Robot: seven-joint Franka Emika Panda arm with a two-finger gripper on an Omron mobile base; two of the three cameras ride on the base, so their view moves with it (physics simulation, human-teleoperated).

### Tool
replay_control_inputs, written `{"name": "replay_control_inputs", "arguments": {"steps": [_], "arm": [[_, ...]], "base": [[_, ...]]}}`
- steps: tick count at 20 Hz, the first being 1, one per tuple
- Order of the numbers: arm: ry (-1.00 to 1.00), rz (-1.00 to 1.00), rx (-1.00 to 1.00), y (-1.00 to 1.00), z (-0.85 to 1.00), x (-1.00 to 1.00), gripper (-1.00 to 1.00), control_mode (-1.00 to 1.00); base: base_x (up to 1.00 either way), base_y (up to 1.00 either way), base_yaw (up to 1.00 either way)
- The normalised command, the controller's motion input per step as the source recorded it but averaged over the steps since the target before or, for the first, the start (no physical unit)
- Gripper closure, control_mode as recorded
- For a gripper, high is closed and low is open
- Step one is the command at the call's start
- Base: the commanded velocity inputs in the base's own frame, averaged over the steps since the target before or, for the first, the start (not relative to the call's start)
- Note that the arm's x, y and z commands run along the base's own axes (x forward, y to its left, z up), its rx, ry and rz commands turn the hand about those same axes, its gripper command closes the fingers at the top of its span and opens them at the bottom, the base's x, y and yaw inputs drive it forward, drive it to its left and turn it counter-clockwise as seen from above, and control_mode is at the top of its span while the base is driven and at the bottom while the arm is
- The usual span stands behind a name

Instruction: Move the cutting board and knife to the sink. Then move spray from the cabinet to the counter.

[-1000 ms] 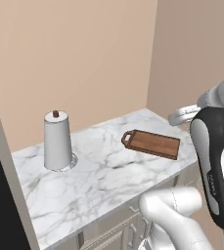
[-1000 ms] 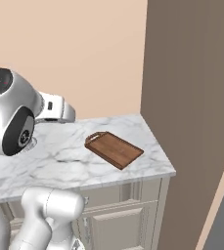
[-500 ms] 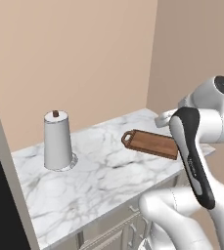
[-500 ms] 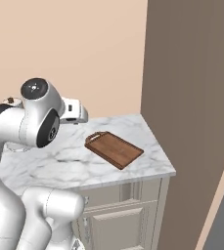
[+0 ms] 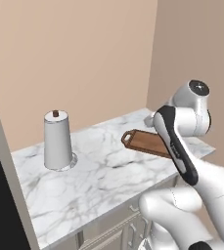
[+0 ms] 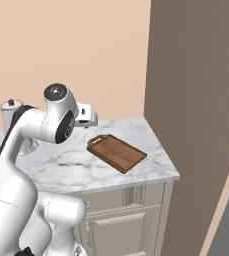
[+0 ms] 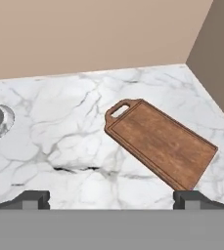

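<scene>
Reddish-brown wood: the cutting board (image 7: 161,142) lies flat on the white marble counter (image 7: 74,127), set at an angle, its curved handle toward the back wall and its far end near the counter's corner by the tall taupe panel (image 6: 196,90). No knife can be made out on it. The gripper (image 7: 111,197) hangs above the counter, apart from the board, fingers spread fully and holding nothing; judged, this is an approach stance with the board framed for a pickup. A white paper-towel roll (image 5: 57,140) stands upright on its holder, well apart from the board. Beige walls meet behind the counter; cream panelled base cabinets (image 6: 131,220) sit below.
</scene>
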Motion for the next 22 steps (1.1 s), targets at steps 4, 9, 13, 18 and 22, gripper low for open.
{"name": "replay_control_inputs", "arguments": {"steps": [4,9,13,18,22], "arm": [[0.08,0.0,0.0,0.0,-0.37,0.66,-1.0,-1.0],[0.11,0.0,0.0,0.0,-0.38,0.63,-1.0,-1.0],[0.12,0.0,0.0,0.0,-0.34,0.56,-1.0,-1.0],[0.11,0.0,0.0,0.0,-0.3,0.55,-1.0,-1.0],[0.08,0.0,0.0,0.0,-0.29,0.53,-1.0,-1.0]], "base": [[0.0,0.0,0.0],[0.0,0.0,0.0],[0.0,0.0,0.0],[0.0,0.0,0.0],[0.0,0.0,0.0]]}}
